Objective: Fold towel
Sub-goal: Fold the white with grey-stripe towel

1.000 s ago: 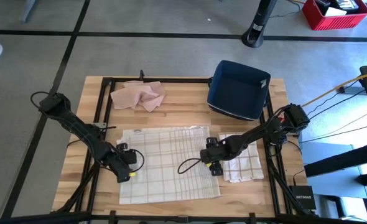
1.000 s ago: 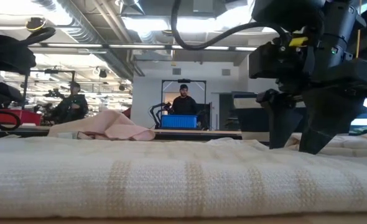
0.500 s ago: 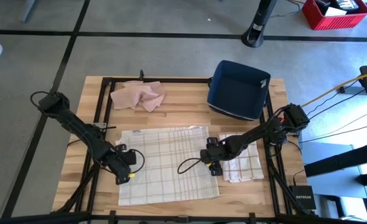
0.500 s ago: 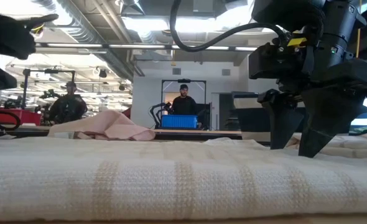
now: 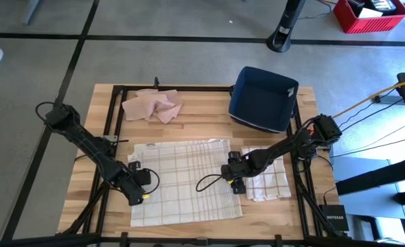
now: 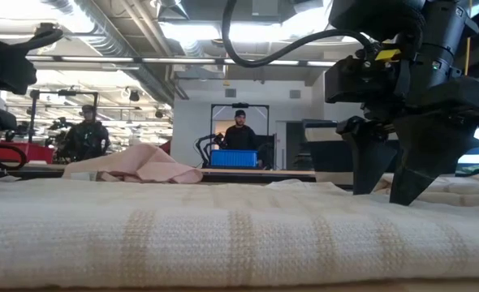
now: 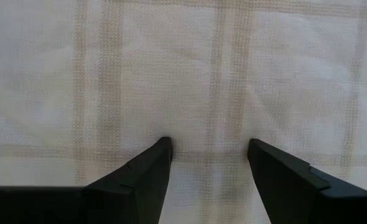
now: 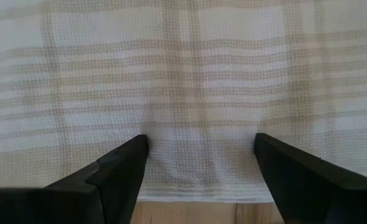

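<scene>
- Towel (image 5: 185,180): checked, lies spread flat on the table (image 5: 202,116), near its front edge, between the two arms; no fold made yet.
- Step in hand, by my read: getting set to pinch two edges/corners for the 1st fold. Nothing gripped so far.
- Left gripper (image 5: 135,184): low over towel's left edge, jaws apart, pointing down; left wrist view shows both fingers (image 7: 140,177) right at the cloth w/ nothing between them.
- Right gripper (image 5: 234,173): low over towel's right edge, jaws wide apart, empty; right wrist view shows the hem and a strip of bare wood just past it.
- Low view: right gripper's tips sit on or just above the cloth, can't tell which.
- Next move prob. needs: press down, close on the edge, grab one layer only, both sides lifted together so cloth doesn't skew.
- Nearby: a 2nd, already folded towel (image 5: 268,180) just beside the right gripper; keep clear of it.
</scene>
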